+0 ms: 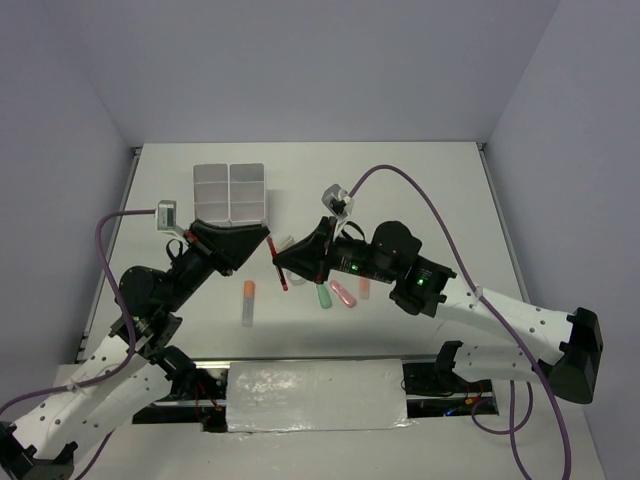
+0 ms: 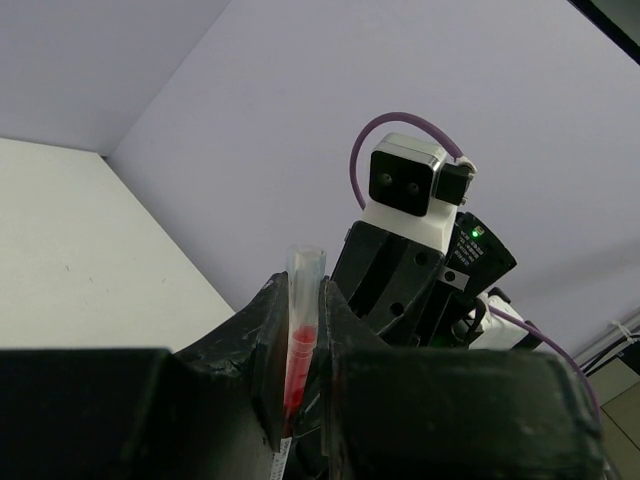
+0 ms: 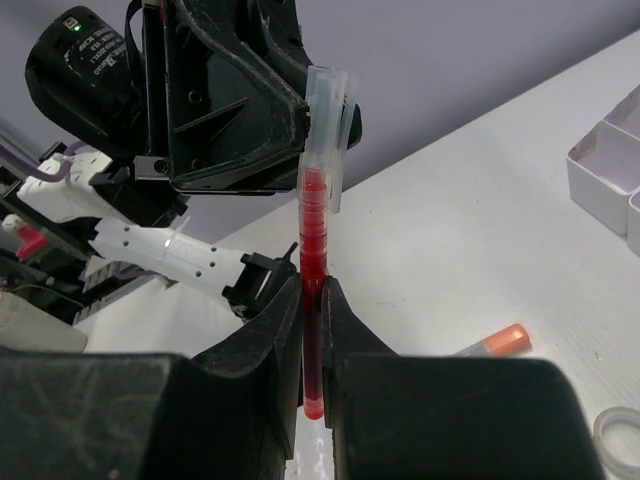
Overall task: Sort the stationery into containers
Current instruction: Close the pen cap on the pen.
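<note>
Left gripper (image 2: 300, 335) and right gripper (image 3: 312, 310) are both pinching the red pen (image 3: 313, 220) mid-air, roughly 5 o'clock off the organiser box (image 1: 230, 187). Looks like a handover, so I'm aiming to loosen one side only while the other's gripping the barrel squarely.

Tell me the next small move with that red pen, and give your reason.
Probably open the jaws of the left gripper and let go. It and the right gripper are both shut on the red pen, which spans between them, and the white organiser box sits on the left arm's side. The right arm took hold last, so it can keep the pen alone.
</note>
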